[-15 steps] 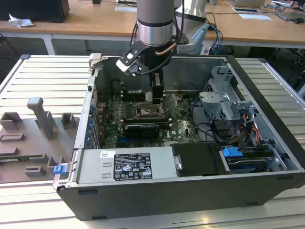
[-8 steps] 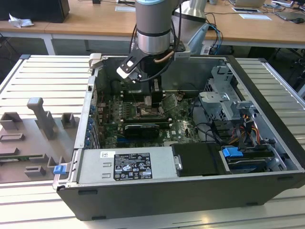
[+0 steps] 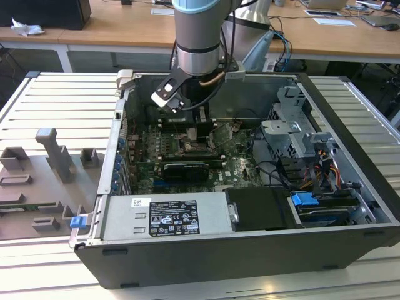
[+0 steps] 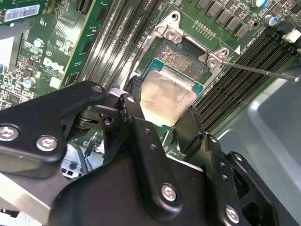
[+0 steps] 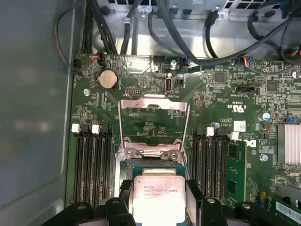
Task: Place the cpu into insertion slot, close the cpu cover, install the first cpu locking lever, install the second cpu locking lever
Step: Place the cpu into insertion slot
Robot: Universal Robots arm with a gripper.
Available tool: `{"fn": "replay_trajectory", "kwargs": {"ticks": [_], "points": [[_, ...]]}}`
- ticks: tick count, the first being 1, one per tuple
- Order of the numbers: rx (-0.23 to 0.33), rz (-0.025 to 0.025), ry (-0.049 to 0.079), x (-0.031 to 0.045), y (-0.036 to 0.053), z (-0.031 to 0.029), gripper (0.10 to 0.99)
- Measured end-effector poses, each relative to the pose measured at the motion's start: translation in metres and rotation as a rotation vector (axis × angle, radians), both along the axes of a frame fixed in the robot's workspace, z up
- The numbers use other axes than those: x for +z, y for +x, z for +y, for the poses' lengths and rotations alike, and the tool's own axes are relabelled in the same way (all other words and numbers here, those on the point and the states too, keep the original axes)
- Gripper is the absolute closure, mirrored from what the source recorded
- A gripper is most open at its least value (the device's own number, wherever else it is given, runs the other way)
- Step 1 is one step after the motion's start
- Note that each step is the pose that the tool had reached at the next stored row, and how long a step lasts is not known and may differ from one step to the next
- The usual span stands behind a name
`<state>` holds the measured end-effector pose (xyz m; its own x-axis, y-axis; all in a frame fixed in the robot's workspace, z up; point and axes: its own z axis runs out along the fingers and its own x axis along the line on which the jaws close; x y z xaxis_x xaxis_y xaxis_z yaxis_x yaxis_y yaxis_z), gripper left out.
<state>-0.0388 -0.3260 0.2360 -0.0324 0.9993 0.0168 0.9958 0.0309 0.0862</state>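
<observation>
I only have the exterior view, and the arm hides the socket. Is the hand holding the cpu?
Observer: Yes. In the second wrist view the hand is shut on the cpu, one finger on each side.
Operator: Is the cpu cover out of the way?
Observer: Yes. In the first wrist view the cpu cover is swung open, clear of the cpu.
Operator: Seated yet?
Observer: No. In the second wrist view part of the insertion slot lies bare past the cpu's edge.

We find the cpu (image 5: 159, 200) pale silvery-beige, the gripper (image 4: 164, 103) flanking it black. Beyond the cpu, the cpu cover (image 5: 154, 104) is silvery, the circuit board (image 5: 216, 94) green, the insertion slot (image 4: 182, 57) under the cpu dark.
</observation>
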Motion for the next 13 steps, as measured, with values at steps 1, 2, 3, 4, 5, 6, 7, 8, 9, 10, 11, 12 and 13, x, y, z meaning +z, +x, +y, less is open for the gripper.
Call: {"fn": "replay_trajectory", "kwargs": {"ticks": [1,2,3,4,5,6,7,8,9,10,11,12,13], "points": [[0.0,-0.0001,0.0,-0.0008,-0.0006,0.0003,0.553],[0.0,-0.0001,0.0,-0.0021,-0.0015,0.0009,0.553],[-0.001,-0.0001,0.0,-0.0049,-0.0025,0.0015,0.553],[-0.002,0.0,0.0,-0.0068,-0.0029,0.0019,0.553],[-0.002,0.0,0.0,-0.0083,-0.0032,0.0022,0.553],[-0.002,0.0,0.0,-0.0097,-0.0034,0.0027,0.553],[-0.002,0.0,0.0,-0.0115,-0.0037,0.0034,0.553],[-0.002,0.0,0.0,-0.0133,-0.004,0.0041,0.553],[-0.002,0.0,0.0,-0.0144,-0.0042,0.0046,0.553],[-0.002,-0.0001,0.0,-0.0153,-0.0043,0.0051,0.553],[-0.003,0.0,0.0,-0.0167,-0.0043,0.006,0.553],[-0.013,0.0,0.0,-0.019,-0.0044,0.0073,0.553],[-0.016,-0.0001,0.0,-0.0197,-0.0044,0.0075,0.553]]}}
